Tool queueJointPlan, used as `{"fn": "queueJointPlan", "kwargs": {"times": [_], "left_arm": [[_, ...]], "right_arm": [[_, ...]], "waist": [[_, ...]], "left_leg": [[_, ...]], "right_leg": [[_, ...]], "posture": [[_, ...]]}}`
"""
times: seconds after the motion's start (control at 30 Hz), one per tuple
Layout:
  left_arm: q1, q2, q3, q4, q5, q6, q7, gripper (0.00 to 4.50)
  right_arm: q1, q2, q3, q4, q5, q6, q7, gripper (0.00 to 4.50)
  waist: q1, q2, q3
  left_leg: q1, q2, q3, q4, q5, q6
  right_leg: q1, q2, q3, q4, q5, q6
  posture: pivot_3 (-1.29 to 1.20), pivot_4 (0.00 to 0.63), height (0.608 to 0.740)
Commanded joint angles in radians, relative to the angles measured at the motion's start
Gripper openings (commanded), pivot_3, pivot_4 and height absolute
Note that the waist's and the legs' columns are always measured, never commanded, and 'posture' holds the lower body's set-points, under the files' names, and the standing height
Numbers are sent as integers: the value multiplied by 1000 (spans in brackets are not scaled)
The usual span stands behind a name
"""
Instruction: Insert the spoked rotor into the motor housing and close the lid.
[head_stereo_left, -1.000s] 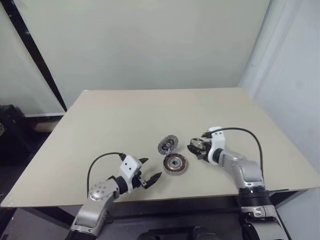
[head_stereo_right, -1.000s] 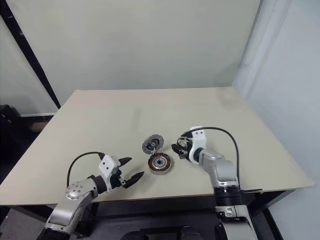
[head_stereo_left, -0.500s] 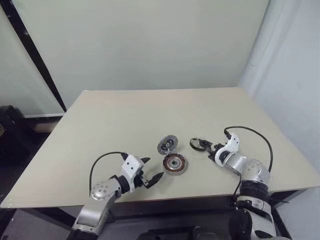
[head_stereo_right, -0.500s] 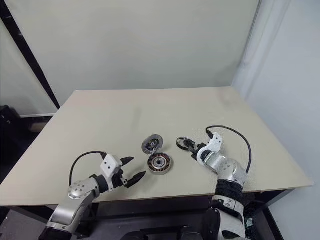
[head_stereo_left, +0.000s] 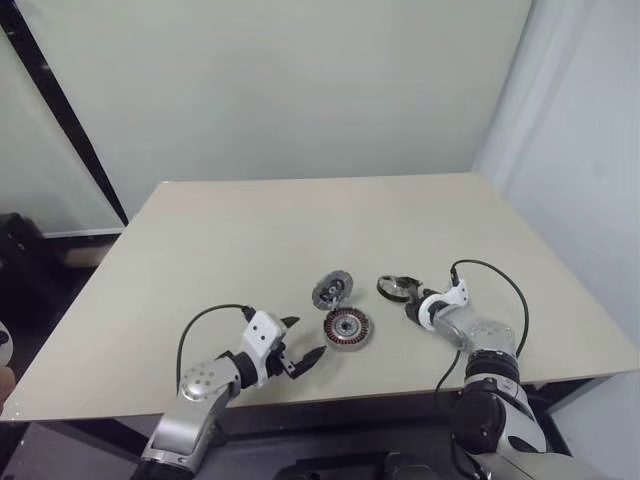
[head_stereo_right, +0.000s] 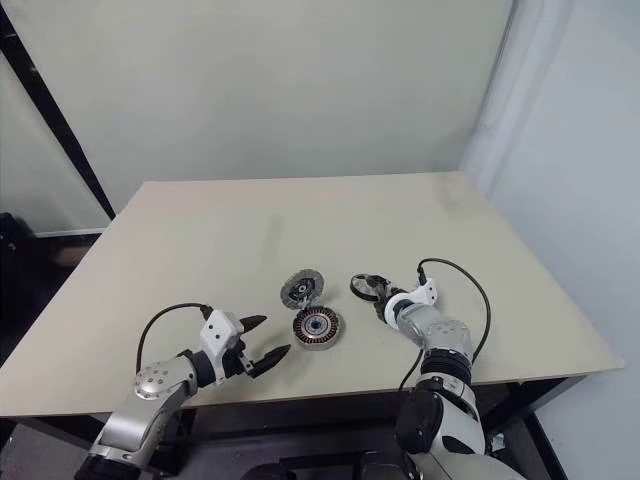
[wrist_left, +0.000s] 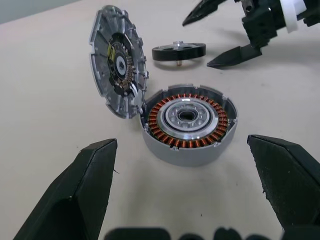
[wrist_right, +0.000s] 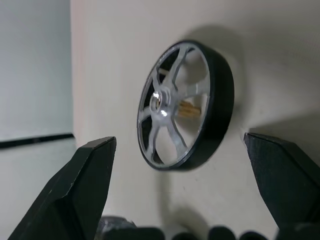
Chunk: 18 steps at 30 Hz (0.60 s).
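The spoked rotor (wrist_right: 186, 105) lies flat on the tabletop (head_stereo_left: 250, 230) straight ahead of the right claw (head_stereo_left: 412, 303), just past its fingertips and centred between its two fingers, which stand wide apart with nothing in them. The rotor's short shaft points down, so its flat ring lies level, and the fingers will have to straddle that ring across its width. My guess is the next move is a short push forward and down to bracket it.

The left claw (head_stereo_left: 297, 345) is also spread wide and empty, hovering near the tabletop. The motor housing (wrist_left: 186, 122) sits just ahead of it, between its fingers' line of reach, copper windings facing up. The lid (wrist_left: 116, 82) stands tilted on edge against the housing's far side, away from the left claw. The rotor lies beyond the housing from that claw, so the right arm is plainly the nearer one.
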Motion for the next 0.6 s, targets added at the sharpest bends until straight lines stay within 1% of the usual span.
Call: {"fn": "queueJointPlan", "kwargs": {"times": [0.03, 0.17, 0.23, 0.33, 0.5, 0.6], "left_arm": [[-10, 9, 17, -58, -7, -2, 1, 4500], [-8, 12, 19, -65, -7, 4, 3, 4500], [-7, 13, 20, -66, -6, 5, 3, 4500], [-7, 13, 20, -65, -6, 5, 4, 4500], [-7, 10, 19, -61, -7, 4, 6, 4500], [-8, 9, 18, -57, -7, 3, 6, 4500]], "right_arm": [[-32, -3, 0, 19, 45, -50, 0, 3532], [-35, -1, 0, 51, 70, -82, -2, 2170], [-34, -1, 3, 58, 79, -90, -5, 1375], [-32, -1, 5, 61, 92, -91, -7, 420], [-25, -6, 4, 40, 128, -72, -13, 392], [-20, -1, 0, -10, 175, -28, -16, 392]], "waist": [[-2, 0, 0], [-3, 0, 0], [-6, 0, 0], [-8, 0, 0], [-8, 0, 0], [-8, 0, 0]], "left_leg": [[0, 0, 0, 0, 0, 0], [0, 0, -1, -1, 0, 0], [0, 0, 0, -1, 0, 0], [0, 0, -1, -2, 0, 0], [0, 0, -1, -2, 0, 0], [0, 0, -1, -2, 0, 0]], "right_leg": [[0, 0, 0, 0, 0, 0], [0, 0, 0, -1, 0, 0], [0, 0, 0, -1, 0, 0], [0, 0, 0, -1, 0, 0], [0, 0, 0, -1, 0, 0], [0, 0, 1, -1, 0, 0]], "posture": [[0, 0, 740], [0, 0, 740], [0, 0, 740], [0, 0, 740], [0, 0, 740], [0, 0, 740]]}}
